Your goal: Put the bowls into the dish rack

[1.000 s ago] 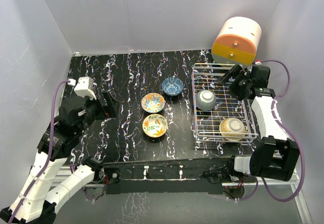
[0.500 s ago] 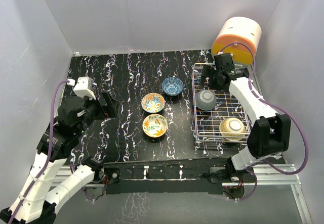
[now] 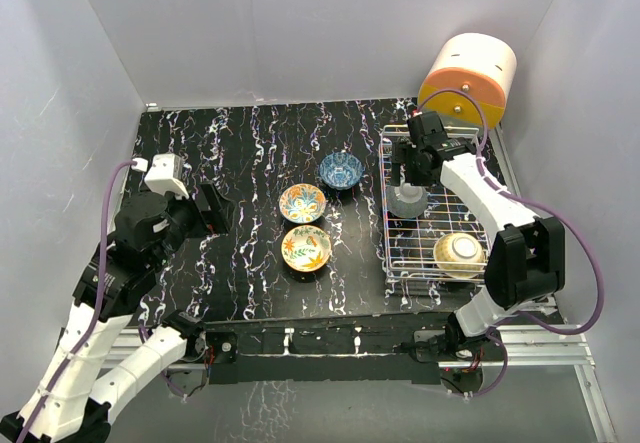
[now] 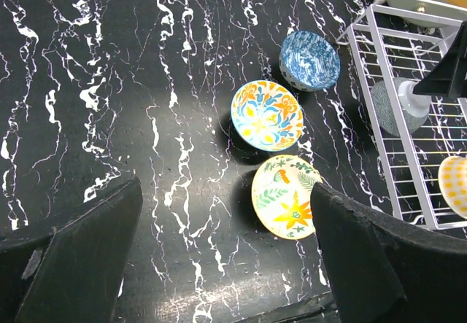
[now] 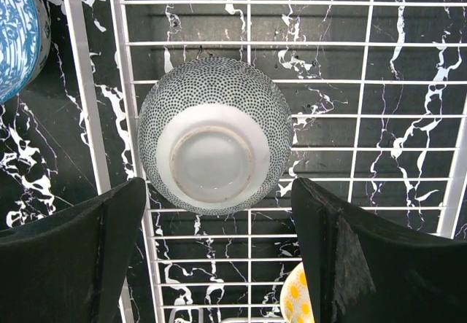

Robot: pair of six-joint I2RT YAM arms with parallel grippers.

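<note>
Three bowls stand upright on the black marbled table: a blue one [image 3: 342, 170] [image 4: 310, 60], an orange-and-blue floral one [image 3: 302, 203] [image 4: 267, 115] and a yellow floral one [image 3: 306, 248] [image 4: 287, 206]. The white wire dish rack [image 3: 455, 203] [image 5: 248, 44] holds a dotted bowl [image 3: 407, 200] [image 5: 215, 135] lying upside down and a cream bowl with a yellow pattern on its outside. My right gripper [image 3: 407, 166] [image 5: 219, 257] hangs open and empty just above the dotted bowl. My left gripper [image 3: 212, 208] [image 4: 226, 265] is open and empty, left of the bowls.
An orange-and-cream cylindrical box [image 3: 468, 81] stands behind the rack at the back right. Grey walls close in the table on the left, back and right. The rack's left rim [image 4: 379, 119] lies close to the blue bowl.
My right arm has swung from the rack's right side to its back left part, and now hangs over the dotted bowl. The left arm and the bowls have not moved.
</note>
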